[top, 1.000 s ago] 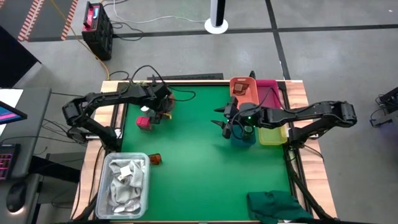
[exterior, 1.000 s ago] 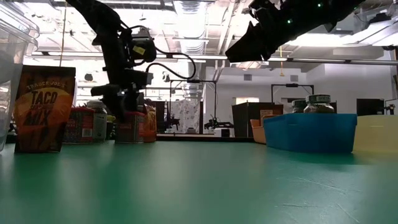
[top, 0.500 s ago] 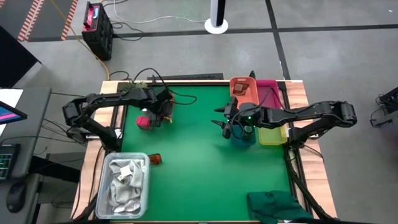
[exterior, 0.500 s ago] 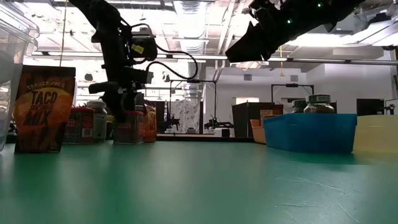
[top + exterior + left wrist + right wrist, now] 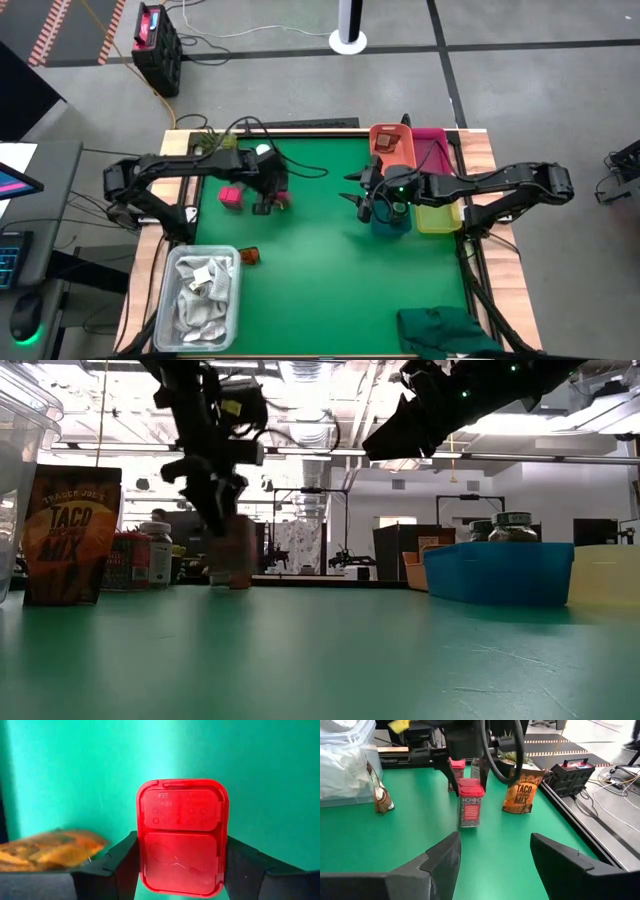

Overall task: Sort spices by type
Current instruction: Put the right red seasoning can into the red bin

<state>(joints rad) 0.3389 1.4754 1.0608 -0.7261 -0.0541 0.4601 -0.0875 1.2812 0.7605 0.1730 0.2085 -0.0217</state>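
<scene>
My left gripper is shut on a red-capped spice tin, right of the pink-red box on the table's left half. In the left wrist view the tin's red lid fills the gap between the fingers. A taco mix packet stands beside the rag container. Another taco mix packet stands near the far edge. Two jars sit in the blue bin. My right gripper hangs open above the table, left of that bin. My left gripper pinches the spice tin at its red-capped upper end, one finger on each of two opposite sides. The fingers come from above, pointing down. The tin stays upright below them; I cannot tell whether its base is on the green mat or just off it.
Orange, pink, blue and yellow bins stand in a cluster at the right. A clear container of white rags sits at the near left corner. A dark green cloth lies near right. Open green mat lies between.
My left gripper has moved toward the table's right and slightly toward the near edge, now shut on the spice tin. The tin has gone with it, away from the pink-red box and the other spices.
</scene>
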